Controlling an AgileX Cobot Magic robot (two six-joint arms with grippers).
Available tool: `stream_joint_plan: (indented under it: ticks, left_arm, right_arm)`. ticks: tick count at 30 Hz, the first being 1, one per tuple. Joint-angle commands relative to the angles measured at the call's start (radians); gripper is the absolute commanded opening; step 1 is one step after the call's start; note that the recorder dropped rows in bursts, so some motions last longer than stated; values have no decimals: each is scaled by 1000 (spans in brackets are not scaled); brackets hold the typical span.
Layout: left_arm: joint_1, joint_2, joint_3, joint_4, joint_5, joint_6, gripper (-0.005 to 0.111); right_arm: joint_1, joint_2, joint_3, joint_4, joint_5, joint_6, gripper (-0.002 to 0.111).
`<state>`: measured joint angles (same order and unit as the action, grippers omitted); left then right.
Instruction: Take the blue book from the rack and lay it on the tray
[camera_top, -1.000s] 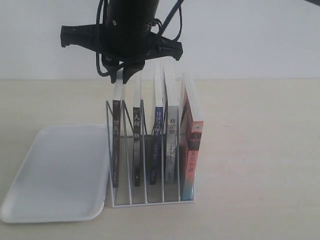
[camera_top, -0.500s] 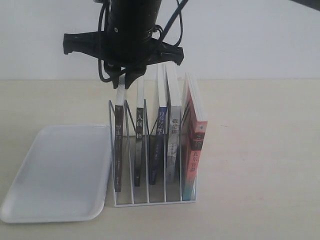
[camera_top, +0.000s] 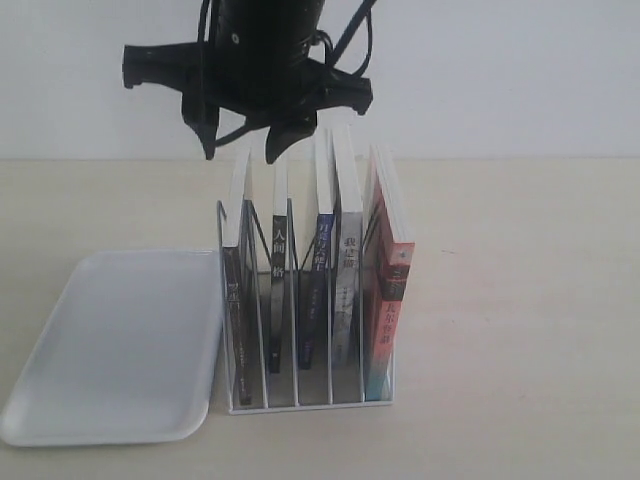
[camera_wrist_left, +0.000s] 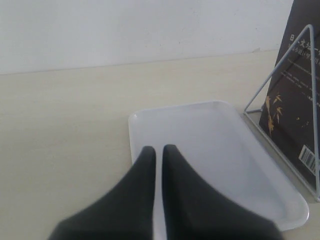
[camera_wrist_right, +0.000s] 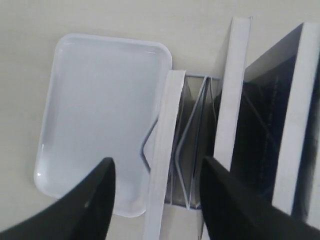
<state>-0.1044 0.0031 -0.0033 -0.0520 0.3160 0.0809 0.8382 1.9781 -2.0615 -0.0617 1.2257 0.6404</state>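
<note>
Right gripper (camera_top: 243, 155) hangs over the left end of the rack (camera_top: 300, 403), jaws about half open. We see one finger on each side of the top edge of the leftmost book (camera_top: 234, 300), the black-spined one. In the right wrist view its white page edge runs between the two fingers (camera_wrist_right: 95, 200), with a clear gap on both sides. So it straddles that book: no contact that we can make out, nothing gripped.

Blue book (camera_top: 317, 262) is not the one under the jaws. It stands upright in the rack, third from the left, between a second black-spined book (camera_top: 275, 250) and a grey-spined book (camera_top: 344, 290). A red-orange book (camera_top: 388, 300) fills the right end slot.

Tray (camera_top: 110, 340) lies flat on the table (camera_top: 520, 300) just left of the rack, its long side close along the rack's base.

Left gripper (camera_wrist_left: 159, 148) hovers low, short of the tray. Its fingers are pressed nearly together, only a thin slit between them, holding nothing.
</note>
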Motion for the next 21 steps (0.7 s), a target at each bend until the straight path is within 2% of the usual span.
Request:
stream_joint_plan:
  ticks: [1,9,14,18,21]
  left_arm:
    - [4,-3,3,1,-2,-7,5]
    - [4,-3,3,1,-2,-7,5]
    - [4,-3,3,1,-2,-7,5]
    - [4,-3,3,1,-2,-7,5]
    - [4,-3,3,1,-2,-7,5]
  right_arm:
    - [-1,-104,-4,-97,-5,-4,50]
    - [-1,-206,16,-172,-5,-48,50]
    - [-4,-222,98,-183,-5,-47,50]
    - [-4,-222,183,-269,-5,-26,50]
    - [-37,-222,216,-264,-5,-15,50]
